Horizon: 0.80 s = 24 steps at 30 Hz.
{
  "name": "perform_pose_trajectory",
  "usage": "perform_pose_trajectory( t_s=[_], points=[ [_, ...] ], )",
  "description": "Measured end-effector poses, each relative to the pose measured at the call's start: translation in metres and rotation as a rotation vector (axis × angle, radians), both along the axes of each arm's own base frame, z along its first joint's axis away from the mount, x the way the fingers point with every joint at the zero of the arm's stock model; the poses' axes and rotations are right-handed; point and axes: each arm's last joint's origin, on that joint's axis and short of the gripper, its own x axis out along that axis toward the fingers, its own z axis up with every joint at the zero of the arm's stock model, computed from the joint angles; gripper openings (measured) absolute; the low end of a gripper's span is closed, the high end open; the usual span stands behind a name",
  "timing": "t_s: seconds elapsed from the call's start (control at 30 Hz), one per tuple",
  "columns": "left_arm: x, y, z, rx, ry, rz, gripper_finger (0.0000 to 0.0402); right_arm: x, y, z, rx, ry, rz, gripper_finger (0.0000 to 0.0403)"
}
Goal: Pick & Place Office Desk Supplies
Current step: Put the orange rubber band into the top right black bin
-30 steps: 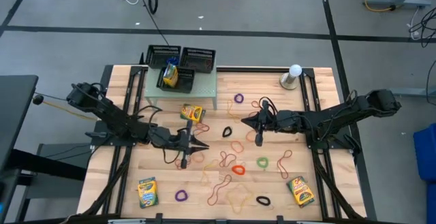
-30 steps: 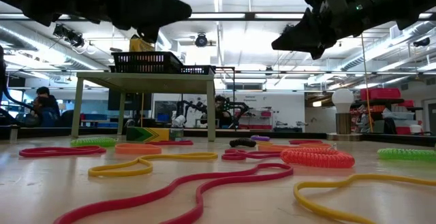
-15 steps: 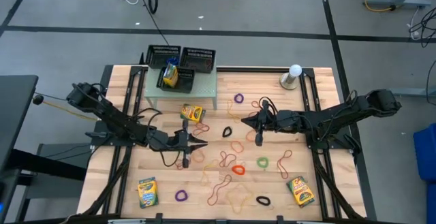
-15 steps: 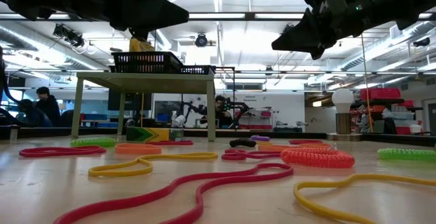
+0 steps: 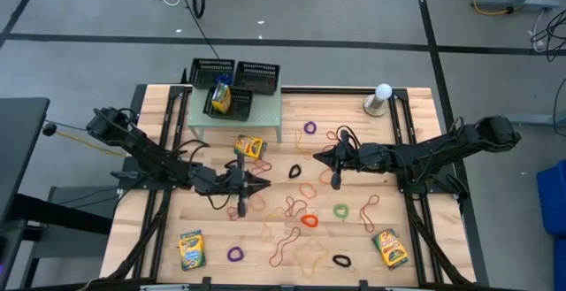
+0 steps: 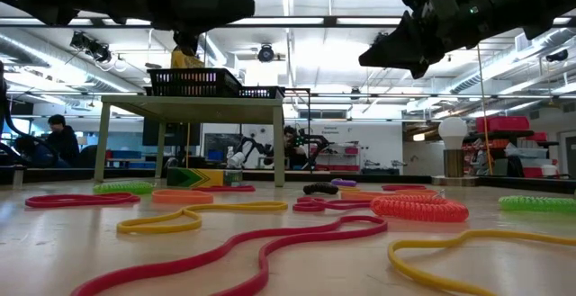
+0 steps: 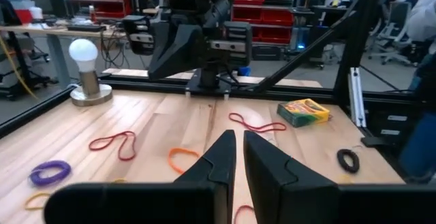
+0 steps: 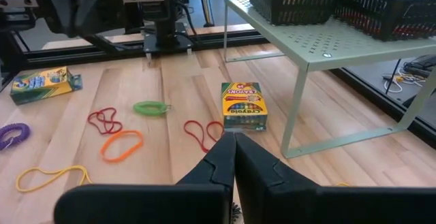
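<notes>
Pale wooden table [image 5: 416, 264] is strewn with rubber bands [image 5: 309, 220] and crayon boxes [image 5: 191, 249] — one box [image 5: 222, 95] is half hidden in a mesh tray [image 5: 228, 102]. Left gripper [image 5: 262, 183] and right gripper [image 5: 320, 157], both closed and empty, are silhouetted from table level — pinched fingertips are shown by wrist views.

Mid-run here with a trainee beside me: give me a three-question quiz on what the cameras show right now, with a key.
1. True or false: both hands are shut and hold nothing.
2. How many crayon boxes lie on the tabletop itself?
3. Where is the fourth crayon box? A) in a black mesh tray on the green stand B) beside the bulb-topped stand

Key
1. True: left hand and right hand hover shut and empty.
2. Three.
3. A: the box sits in the tray.
</notes>
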Motion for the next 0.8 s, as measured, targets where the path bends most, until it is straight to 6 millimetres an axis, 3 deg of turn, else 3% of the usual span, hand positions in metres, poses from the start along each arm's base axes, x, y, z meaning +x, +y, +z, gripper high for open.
perform_pose_trajectory(
  t_s=[0.37,0.53,0.8],
  points=[
    [-0.003,-0.010,-0.002,0.031,0.026,-0.149,0.0034,0.000,0.000,0.000,0.000,-0.001,0.001,0.0013],
    [-0.012,-0.022,-0.017,0.109,0.166,-0.126,0.0033,0.000,0.000,0.000,0.001,-0.001,0.004,0.0013],
    [-0.016,-0.036,-0.050,0.068,0.316,-0.081,0.0014,0.000,0.000,0.000,0.002,-0.001,0.002,0.0013]
  ],
)
